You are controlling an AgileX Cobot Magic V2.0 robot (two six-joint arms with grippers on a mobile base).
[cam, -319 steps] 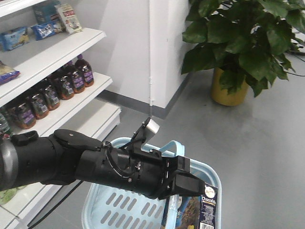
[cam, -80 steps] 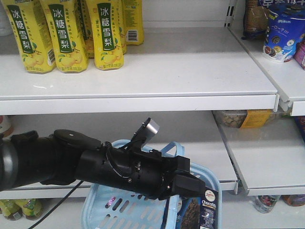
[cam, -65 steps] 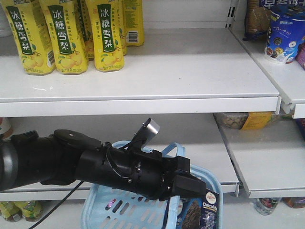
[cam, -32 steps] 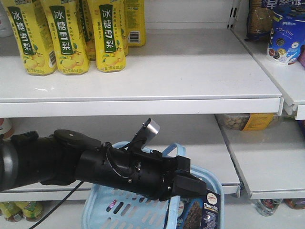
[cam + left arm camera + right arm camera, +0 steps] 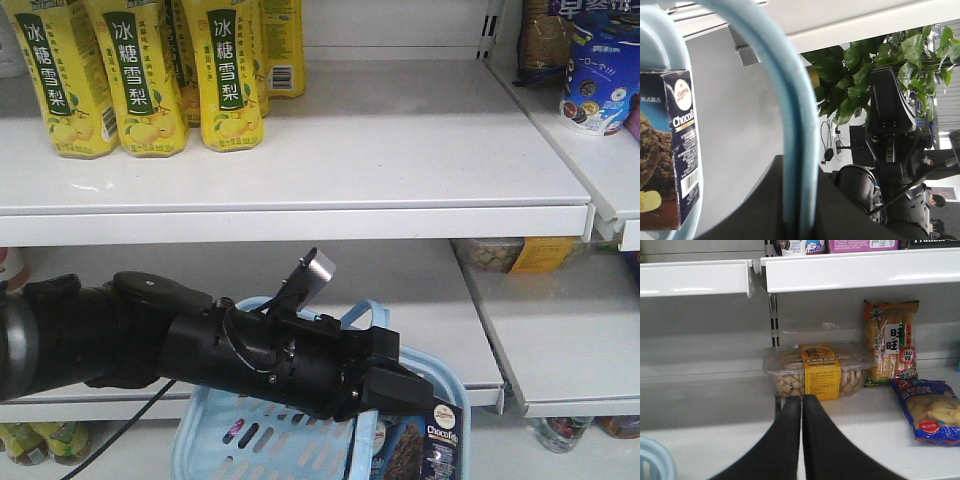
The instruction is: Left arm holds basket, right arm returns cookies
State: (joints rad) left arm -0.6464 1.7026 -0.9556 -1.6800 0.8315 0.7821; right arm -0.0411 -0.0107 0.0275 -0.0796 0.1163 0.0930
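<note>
White shelves [image 5: 300,190] fill the background, with yellow bottles [image 5: 140,70] on the upper surface; the left tool [image 5: 397,387] is clenched on the hoop handle of the basket [image 5: 195,432]; the cookies [image 5: 441,442] stand upright in its right corner; the right tool [image 5: 801,400] is pressed closed on nothing, facing a clear snack tub [image 5: 817,369].

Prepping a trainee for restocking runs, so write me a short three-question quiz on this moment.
1. True or false: the cookies are outside the basket.
2. Multiple choice: the right gripper is A) open; B) shut and empty; C) shut on the cookies.
3. Fill in: the left gripper holds the basket by its ____.

Key: 1 false, the box stands inside the basket. 2 B. 3 handle.
</note>
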